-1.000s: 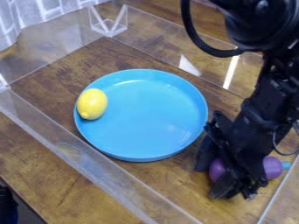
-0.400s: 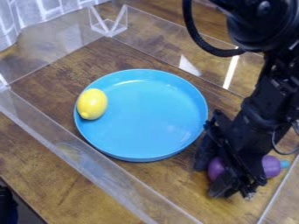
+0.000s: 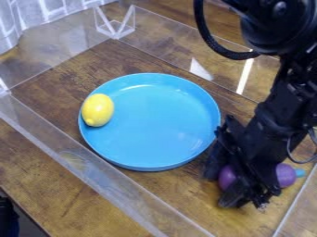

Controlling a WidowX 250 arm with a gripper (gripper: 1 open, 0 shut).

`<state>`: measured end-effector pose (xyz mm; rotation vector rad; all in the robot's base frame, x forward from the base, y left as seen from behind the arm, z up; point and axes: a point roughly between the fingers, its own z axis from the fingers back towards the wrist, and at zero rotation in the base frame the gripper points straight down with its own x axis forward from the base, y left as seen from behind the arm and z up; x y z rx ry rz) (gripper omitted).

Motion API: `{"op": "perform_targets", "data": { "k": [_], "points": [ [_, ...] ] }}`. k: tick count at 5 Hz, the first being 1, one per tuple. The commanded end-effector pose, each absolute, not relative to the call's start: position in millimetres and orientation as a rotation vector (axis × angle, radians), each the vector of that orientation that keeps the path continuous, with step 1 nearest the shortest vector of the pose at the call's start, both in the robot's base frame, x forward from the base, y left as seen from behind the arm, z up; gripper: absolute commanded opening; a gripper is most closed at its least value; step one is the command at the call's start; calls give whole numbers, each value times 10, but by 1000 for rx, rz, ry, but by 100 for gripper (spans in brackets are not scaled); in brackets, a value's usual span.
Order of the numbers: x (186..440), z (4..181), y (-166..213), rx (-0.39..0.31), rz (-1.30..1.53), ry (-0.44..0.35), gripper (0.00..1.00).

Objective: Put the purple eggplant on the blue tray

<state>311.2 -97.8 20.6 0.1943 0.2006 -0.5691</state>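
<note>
Gripper (image 3: 251, 178) fingers are closing around the eggplant (image 3: 286, 175), black and bulky, pressing down over its middle at about four o'clock in the view. How firmly they are gripping is hard to tell, since the dark fingers are hiding much of the purple body. Glossy purple is showing on both sides of them, and the teal tip (image 3: 301, 173) is pointing toward three o'clock. The eggplant is lying outside the tray, down toward the tray's four o'clock side, low over or on the brown wooden table (image 3: 56, 167); which of the two is unclear.

The tray (image 3: 151, 122), round and bright blue with a shallow rim, is sitting near the centre of the view. A yellow lemon (image 3: 96, 109) is resting at its nine to ten o'clock edge, overlapping the rim. Clear plastic walls (image 3: 93, 176) are running around the work area, one of them crossing from nine o'clock down toward six. The black arm (image 3: 266, 28) is reaching in from one o'clock, with a black cable (image 3: 209, 32) curving beside it. Whitish cloth (image 3: 37, 11) is showing at eleven o'clock.
</note>
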Motion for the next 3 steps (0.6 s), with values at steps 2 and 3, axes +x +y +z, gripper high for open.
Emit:
{"op": "perform_targets", "data": {
  "k": [2,3],
  "points": [
    [3173,327,-932,217,-554,181,0],
    [3170,365,-920,228,-556,185,0]
  ]
}}
